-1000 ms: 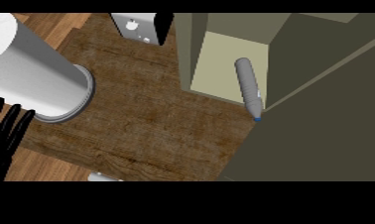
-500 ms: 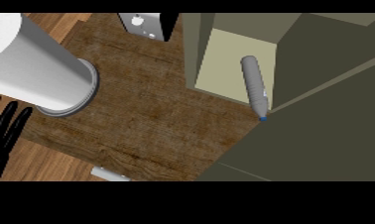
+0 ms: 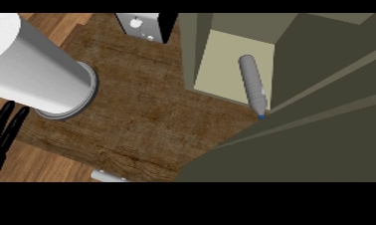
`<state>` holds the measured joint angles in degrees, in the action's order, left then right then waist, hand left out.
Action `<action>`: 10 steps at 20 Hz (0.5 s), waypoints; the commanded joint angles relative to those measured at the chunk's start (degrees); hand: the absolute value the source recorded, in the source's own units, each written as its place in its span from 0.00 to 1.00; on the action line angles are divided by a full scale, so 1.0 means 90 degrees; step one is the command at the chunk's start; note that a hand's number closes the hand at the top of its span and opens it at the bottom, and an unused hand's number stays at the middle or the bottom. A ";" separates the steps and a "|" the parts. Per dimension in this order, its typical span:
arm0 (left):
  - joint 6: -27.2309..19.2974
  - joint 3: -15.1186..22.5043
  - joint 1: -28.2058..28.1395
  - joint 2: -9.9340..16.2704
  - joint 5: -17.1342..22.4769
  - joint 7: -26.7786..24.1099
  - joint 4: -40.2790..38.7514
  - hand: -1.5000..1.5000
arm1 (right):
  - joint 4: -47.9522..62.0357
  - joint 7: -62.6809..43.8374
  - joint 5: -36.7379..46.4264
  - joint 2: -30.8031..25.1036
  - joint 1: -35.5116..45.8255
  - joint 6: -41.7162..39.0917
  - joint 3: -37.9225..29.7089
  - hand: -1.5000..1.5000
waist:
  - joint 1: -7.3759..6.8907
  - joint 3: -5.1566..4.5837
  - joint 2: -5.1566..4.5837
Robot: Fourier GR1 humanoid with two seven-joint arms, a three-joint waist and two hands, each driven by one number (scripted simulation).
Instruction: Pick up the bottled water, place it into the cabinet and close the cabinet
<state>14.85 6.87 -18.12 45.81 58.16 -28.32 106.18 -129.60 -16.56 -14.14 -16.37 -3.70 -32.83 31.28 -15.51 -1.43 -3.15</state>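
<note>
The bottled water (image 3: 251, 83) is grey with a blue cap and lies on its side on the pale floor of the cabinet (image 3: 220, 64), cap toward me. The cabinet's dark olive door (image 3: 294, 149) slants across the lower right, its edge just at the cap. A thick grey cylinder stands on the counter at the left side. Only straight black fingers of the left hand (image 3: 10, 128) show at the left edge, away from the bottle and holding nothing. My right hand shows nowhere.
The dark wooden counter (image 3: 140, 114) runs through the middle. A white box with holes (image 3: 140, 26) and a black item (image 3: 167, 26) stand at the back edge. A small pale object (image 3: 110, 175) peeks in at the bottom.
My left fingers have slid toward the left edge, so less of the hand shows. The bottle lies in the same place in the cabinet.
</note>
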 commanded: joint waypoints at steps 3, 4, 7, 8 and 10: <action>0.0046 -0.0068 0.0066 0.0042 0.0043 0.0040 -0.0121 0.00 | 0.0960 -0.1006 0.0282 0.0587 0.1390 0.0505 -0.0085 1.00 | 0.0079 0.0018 0.0049; 0.0101 -0.0067 0.0017 0.0004 0.0024 -0.0021 -0.0167 0.00 | 0.1184 -0.1160 0.0281 0.0690 0.1591 0.0569 -0.0109 1.00 | 0.0080 0.0021 0.0068; 0.0074 -0.0088 0.0013 0.0025 0.0071 0.0039 -0.0235 0.00 | 0.1636 -0.1434 0.0263 0.0998 0.2116 0.0690 -0.0188 1.00 | 0.0128 0.0037 0.0053; 0.0061 -0.0134 -0.0028 0.0030 0.0132 0.0042 -0.0220 0.00 | 0.1797 -0.1503 0.0307 0.1082 0.2287 0.0761 -0.0301 1.00 | 0.0122 0.0050 0.0076; 0.0092 -0.0153 0.0043 -0.0028 0.0149 -0.0011 -0.0275 0.00 | 0.2210 -0.1720 0.0282 0.1291 0.2672 0.0863 -0.0371 1.00 | 0.0230 0.0048 0.0086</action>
<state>15.43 5.90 -17.91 45.93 59.03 -28.13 104.44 -117.70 -26.90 -14.04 -9.99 13.52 -30.62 29.01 -14.23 -1.10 -2.48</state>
